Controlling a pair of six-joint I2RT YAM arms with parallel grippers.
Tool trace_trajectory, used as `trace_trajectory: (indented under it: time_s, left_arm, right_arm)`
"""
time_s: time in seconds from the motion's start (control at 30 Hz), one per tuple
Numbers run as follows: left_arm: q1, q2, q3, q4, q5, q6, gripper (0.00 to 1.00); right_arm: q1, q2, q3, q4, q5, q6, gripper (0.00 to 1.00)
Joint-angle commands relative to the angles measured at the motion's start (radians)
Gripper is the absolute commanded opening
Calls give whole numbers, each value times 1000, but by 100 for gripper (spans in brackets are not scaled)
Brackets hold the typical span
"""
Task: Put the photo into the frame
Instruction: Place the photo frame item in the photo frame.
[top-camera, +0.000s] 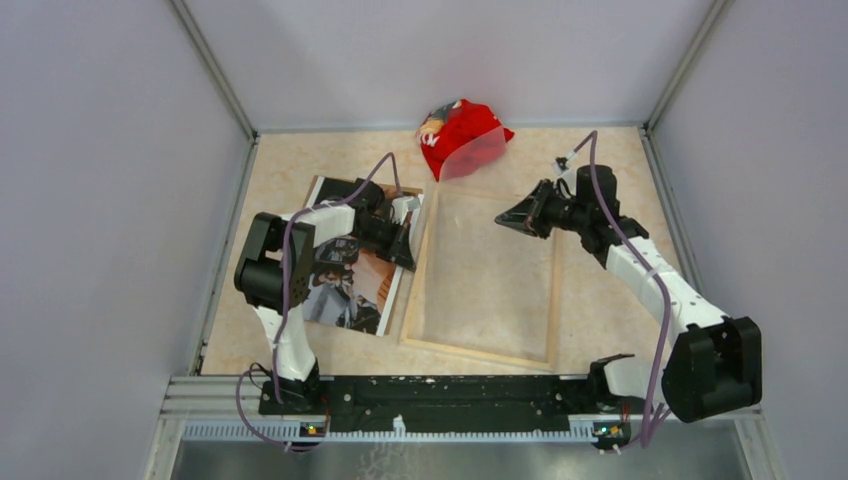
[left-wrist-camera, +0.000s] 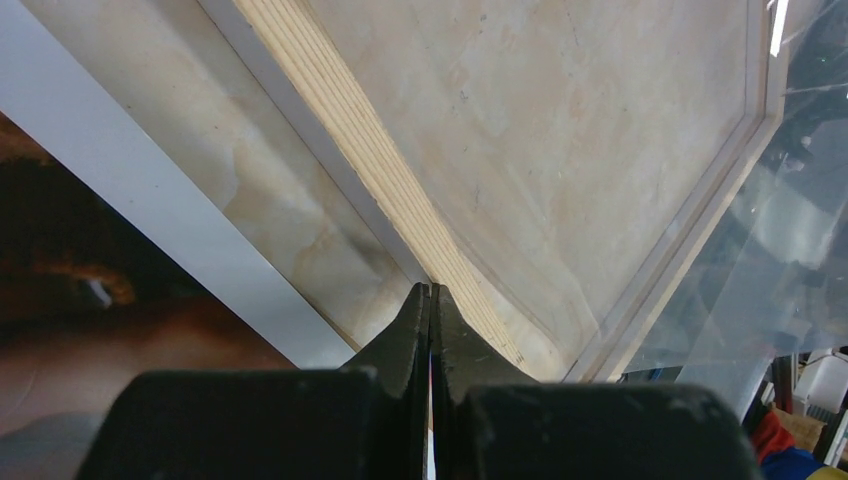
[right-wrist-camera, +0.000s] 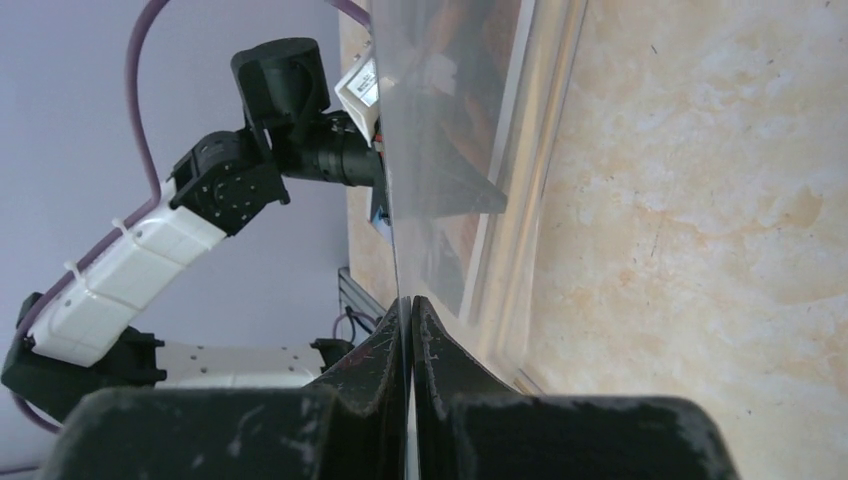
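2 claws closed: left claw (left-wrist-camera: 431, 291) by frame (left-wrist-camera: 352, 140), right claw (right-wrist-camera: 408, 301) pinching clear pane (right-wrist-camera: 440, 120).

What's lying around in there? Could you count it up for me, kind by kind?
Robot arms: 2 (left arm, right arm)
Photo: 1
Frame: 1
Clear sheet: 1
Red cloth bundle: 1
Total: 6
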Motion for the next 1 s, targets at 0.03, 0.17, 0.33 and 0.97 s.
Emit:
trace_trajectory:
  time_s: [0.03, 0.17, 0.33, 0.97]
  left_arm:
    - [0, -29, -21, 9, 24, 22, 0]
    - [0, -26, -22, 13, 27, 22, 0]
    - [0, -31, -31, 19, 29, 22, 0]
    - [14, -30, -36, 21, 53, 23, 0]
  right_arm:
    - [11, -58, -3, 42, 81, 84, 0]
    - [22, -63, -26, 50, 112, 123, 0]
    - [41, -75, -66, 105, 143, 194, 0]
    - [160, -72, -19, 110, 335, 328, 0]
